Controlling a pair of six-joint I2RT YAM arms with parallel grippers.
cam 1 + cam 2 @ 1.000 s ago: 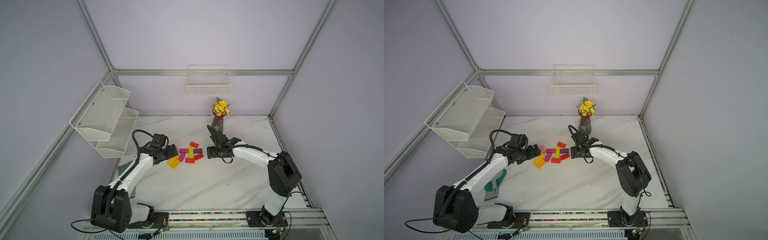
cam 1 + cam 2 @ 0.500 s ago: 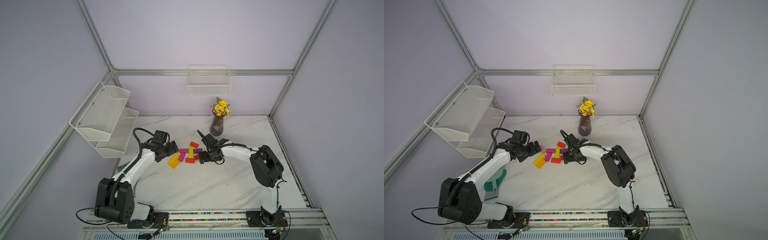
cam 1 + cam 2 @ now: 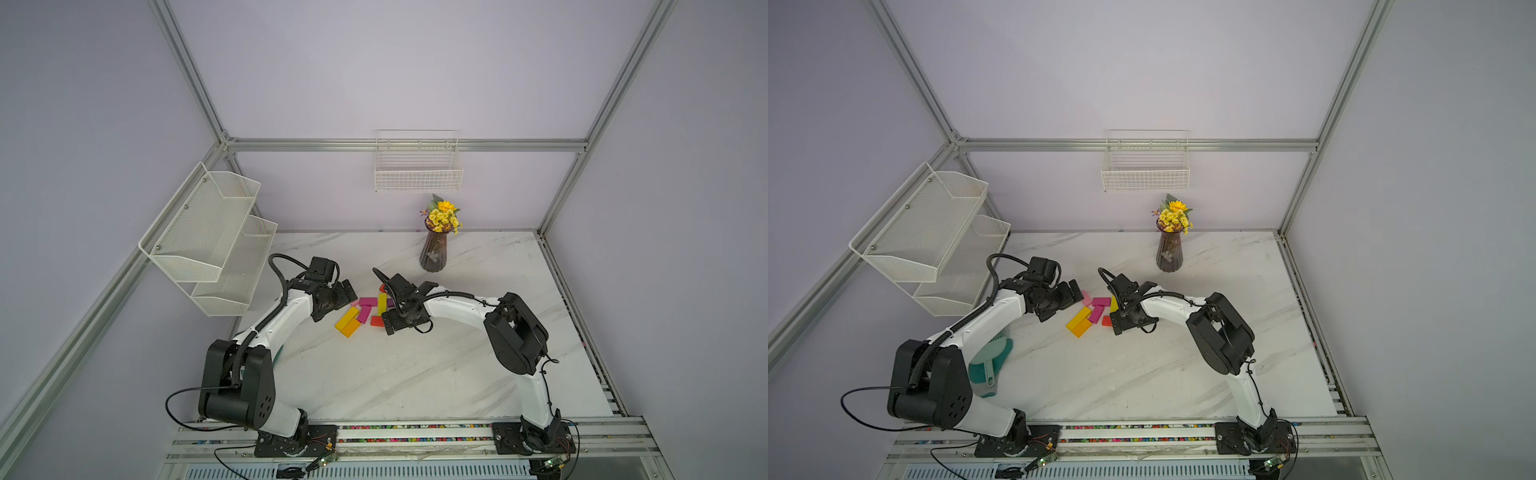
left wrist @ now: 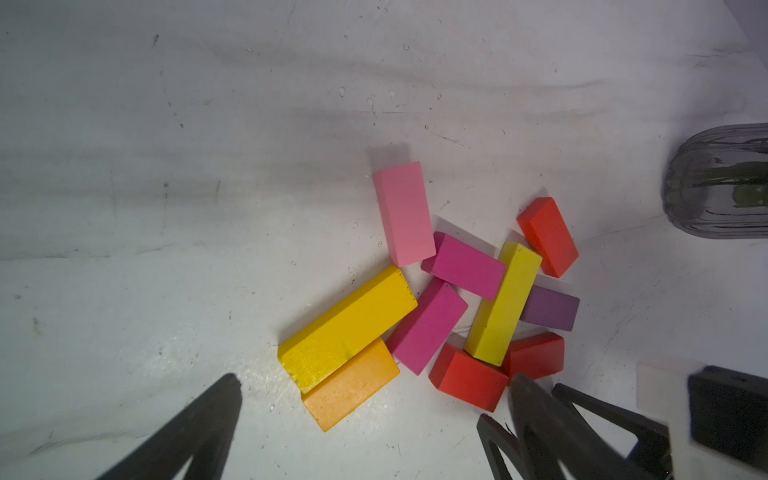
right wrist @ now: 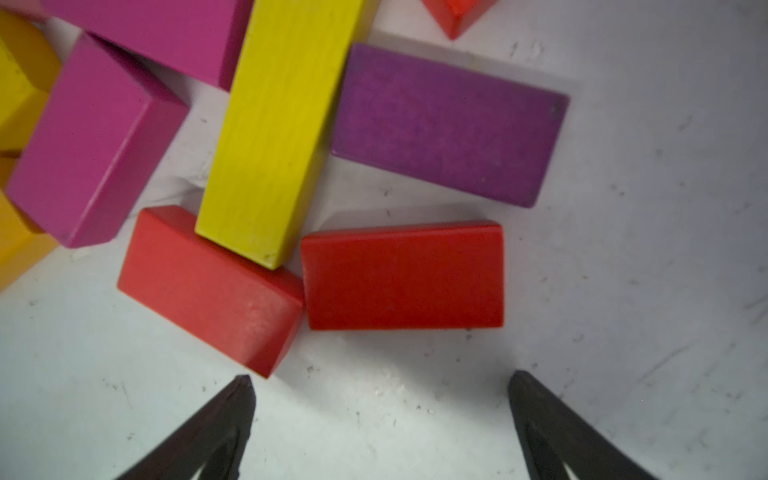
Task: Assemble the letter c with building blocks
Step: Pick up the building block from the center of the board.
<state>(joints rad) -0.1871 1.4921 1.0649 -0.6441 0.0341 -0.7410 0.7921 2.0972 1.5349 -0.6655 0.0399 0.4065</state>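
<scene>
The building blocks [image 3: 365,311] lie in a loose cluster mid-table in both top views. In the left wrist view a pink block [image 4: 403,214], two magenta blocks [image 4: 467,268], a long yellow block [image 4: 347,328] and an orange block [image 4: 351,384] lie beside a purple block [image 4: 550,309] and red blocks [image 4: 467,380]. A yellow-green block [image 4: 503,303] lies between the others. My left gripper [image 3: 338,305] [image 4: 376,378] is open at the cluster's left edge, holding nothing. My right gripper [image 3: 388,307] [image 5: 380,376] is open and empty, just short of a red block [image 5: 403,276].
A dark vase of yellow flowers [image 3: 434,253] stands behind the blocks to the right. White mesh shelves [image 3: 208,237] hang on the left wall, a wire basket [image 3: 417,170] on the back wall. A teal object [image 3: 990,361] lies by the left arm.
My right gripper has moved left up to the cluster's right edge. The left gripper shifted slightly toward the blocks. Both stayed open.
</scene>
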